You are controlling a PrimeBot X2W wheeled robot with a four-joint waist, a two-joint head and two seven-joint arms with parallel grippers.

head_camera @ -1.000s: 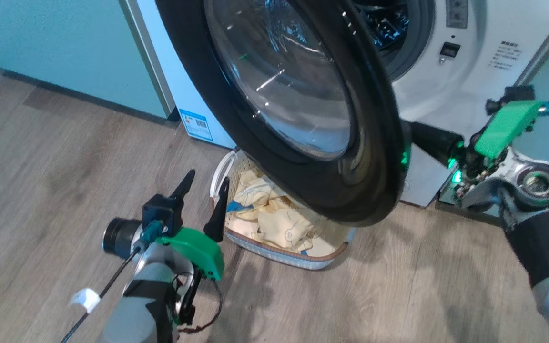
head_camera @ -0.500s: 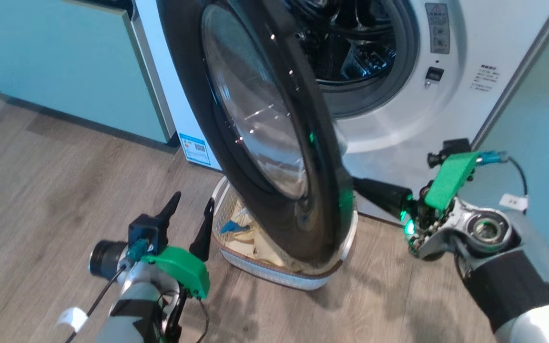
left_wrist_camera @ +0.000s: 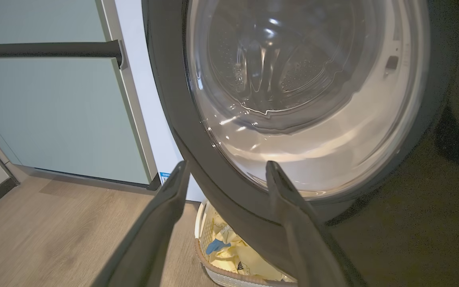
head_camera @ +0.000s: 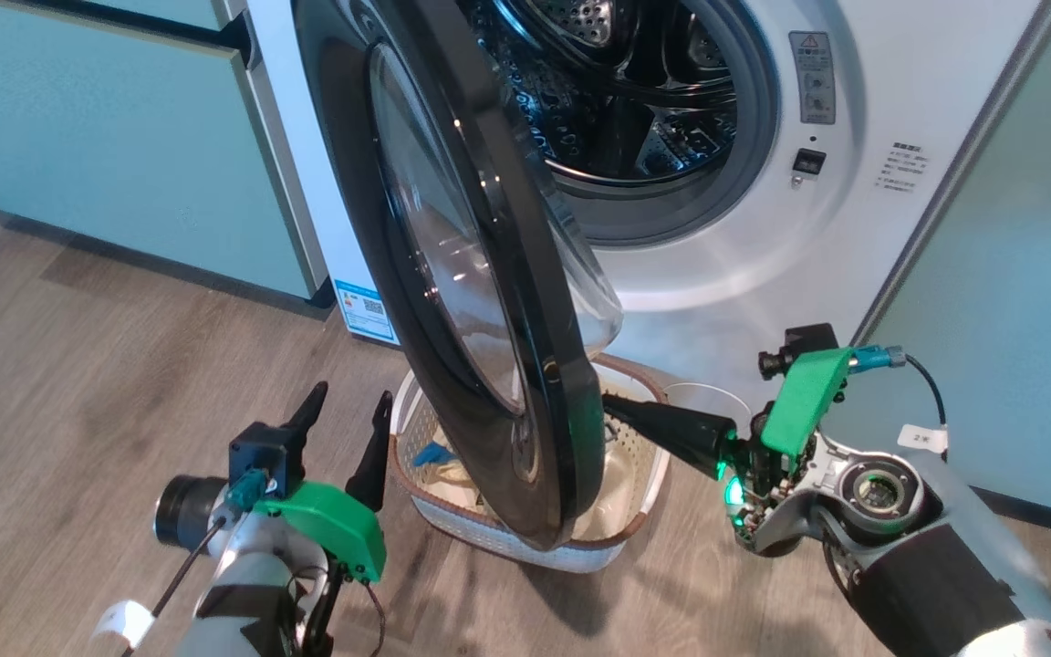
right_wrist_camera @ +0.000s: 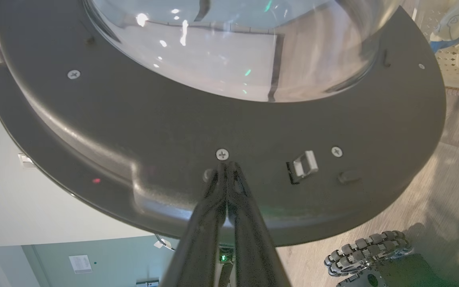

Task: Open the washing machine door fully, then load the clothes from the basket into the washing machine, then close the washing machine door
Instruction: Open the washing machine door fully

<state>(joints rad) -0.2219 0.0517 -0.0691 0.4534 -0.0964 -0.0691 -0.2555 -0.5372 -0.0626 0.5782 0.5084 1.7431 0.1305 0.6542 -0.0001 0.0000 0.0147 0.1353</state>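
Risk first — our right gripper (right_wrist_camera: pixel 226 170), fingers pressed together with nothing between them, appears to meet the washing machine door (head_camera: pixel 551 383) by its tips alone, on the smooth dark inner ring just below a screw (right_wrist_camera: pixel 222 154). We judge that a push from such a contact could skid sideways off the plastic and leave the door only partly open. The door's lower edge hangs over the basket (head_camera: pixel 639 511), so a sagging sweep might catch the brown rim and drag it along with the clothes (left_wrist_camera: pixel 235 255). Our left gripper (head_camera: pixel 351 394) sits near the door's outer side, fingers spread wide and empty — a wider swing could strike them. Door stands roughly edge-on to us, attached at the left of the washing machine (head_camera: pixel 854 210), drum mouth (head_camera: pixel 635 109) exposed behind it.
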